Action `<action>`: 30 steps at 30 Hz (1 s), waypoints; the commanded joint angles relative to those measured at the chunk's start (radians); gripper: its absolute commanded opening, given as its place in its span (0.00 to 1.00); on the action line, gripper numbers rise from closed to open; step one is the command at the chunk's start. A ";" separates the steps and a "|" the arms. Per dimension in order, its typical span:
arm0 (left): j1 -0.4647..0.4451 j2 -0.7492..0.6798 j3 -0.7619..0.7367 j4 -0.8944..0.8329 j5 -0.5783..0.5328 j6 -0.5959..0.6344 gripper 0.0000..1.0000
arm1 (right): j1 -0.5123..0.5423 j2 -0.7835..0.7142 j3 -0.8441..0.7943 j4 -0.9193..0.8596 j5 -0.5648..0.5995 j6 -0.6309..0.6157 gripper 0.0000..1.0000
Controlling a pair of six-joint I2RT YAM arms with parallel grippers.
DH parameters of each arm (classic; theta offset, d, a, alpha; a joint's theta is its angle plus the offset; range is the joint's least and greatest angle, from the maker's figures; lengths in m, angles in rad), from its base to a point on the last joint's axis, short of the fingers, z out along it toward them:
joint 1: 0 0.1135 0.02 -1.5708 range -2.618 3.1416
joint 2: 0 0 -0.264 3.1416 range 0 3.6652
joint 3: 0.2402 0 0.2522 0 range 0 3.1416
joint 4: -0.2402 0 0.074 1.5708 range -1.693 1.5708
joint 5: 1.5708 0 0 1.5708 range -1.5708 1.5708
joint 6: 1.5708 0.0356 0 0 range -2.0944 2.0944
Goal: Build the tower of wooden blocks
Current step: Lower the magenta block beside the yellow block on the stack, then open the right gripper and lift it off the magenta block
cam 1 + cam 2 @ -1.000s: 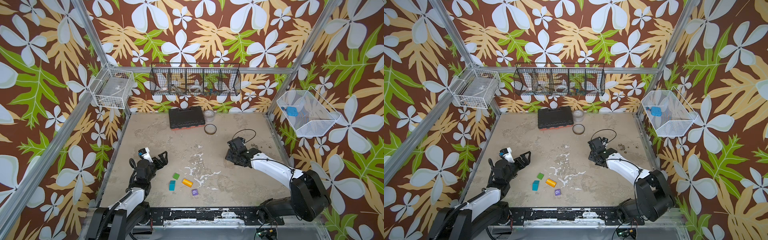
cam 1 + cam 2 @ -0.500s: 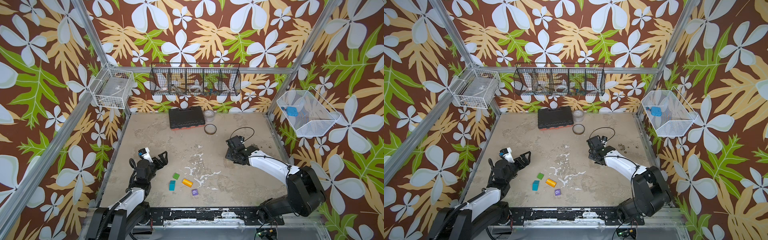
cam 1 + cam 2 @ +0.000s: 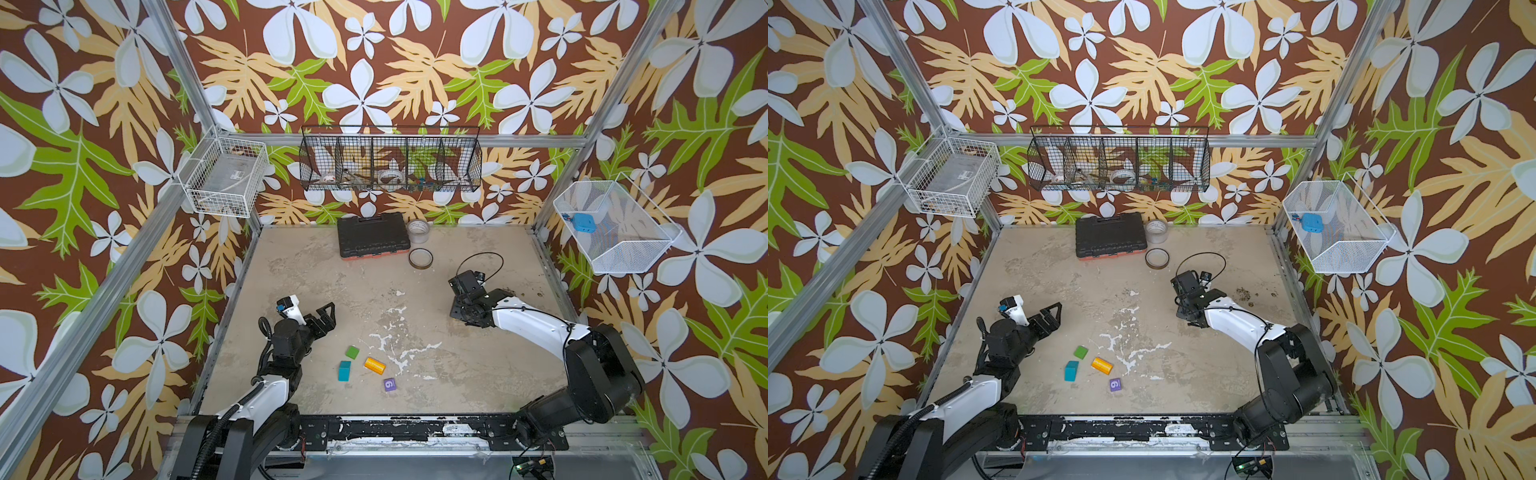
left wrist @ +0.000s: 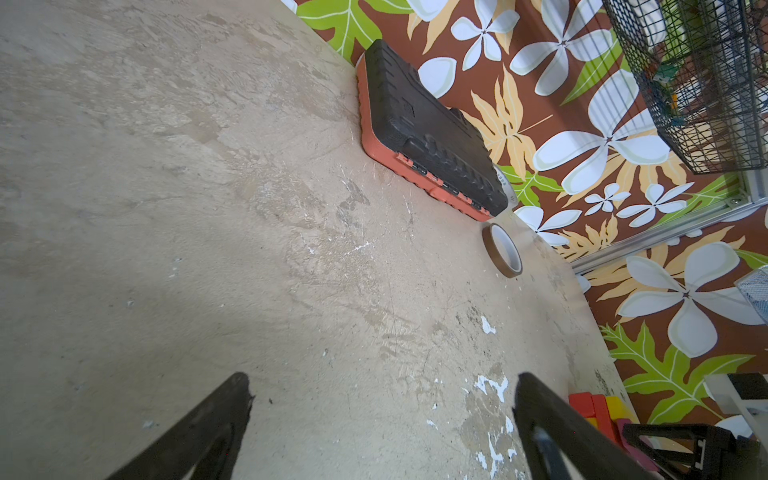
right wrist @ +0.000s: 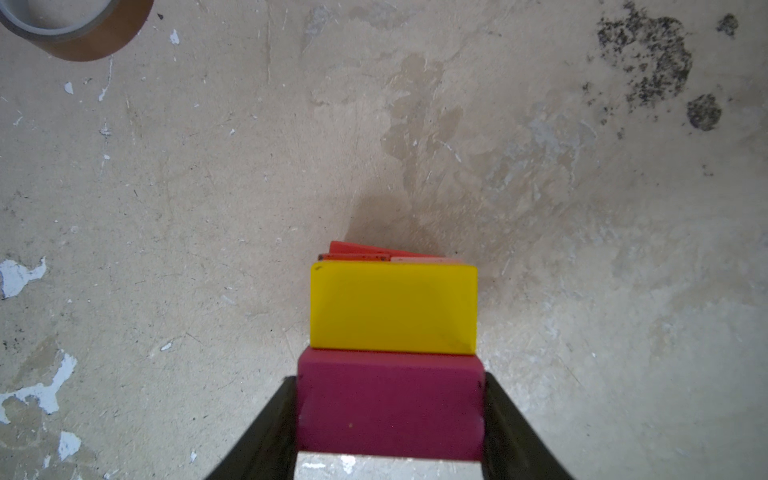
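The tower (image 5: 374, 291) is right of table centre; right gripper (image 5: 390, 380) clamped on its magenta block (image 5: 390, 409), yellow block (image 5: 415, 316) touching that, red and pink edges beyond. Left gripper (image 3: 329, 316) wide open, empty, over bare table (image 3: 374, 282). Green block (image 3: 352, 352), teal block (image 3: 344, 370), orange block (image 3: 374, 365) and purple cube (image 3: 390, 384) lie loose near the front edge, well apart from the tower

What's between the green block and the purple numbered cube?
The orange block lies between the green block and the purple cube, touching neither; both top views show it.
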 commanded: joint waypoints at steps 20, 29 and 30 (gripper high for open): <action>0.001 -0.001 -0.001 0.033 0.004 0.012 1.00 | -0.002 0.019 0.017 -0.013 0.031 -0.011 0.70; 0.000 -0.001 -0.001 0.034 0.004 0.012 1.00 | -0.002 -0.001 0.020 -0.019 0.041 -0.016 0.71; 0.001 0.000 -0.001 0.033 0.005 0.012 1.00 | -0.002 -0.009 0.021 -0.022 0.046 -0.017 0.71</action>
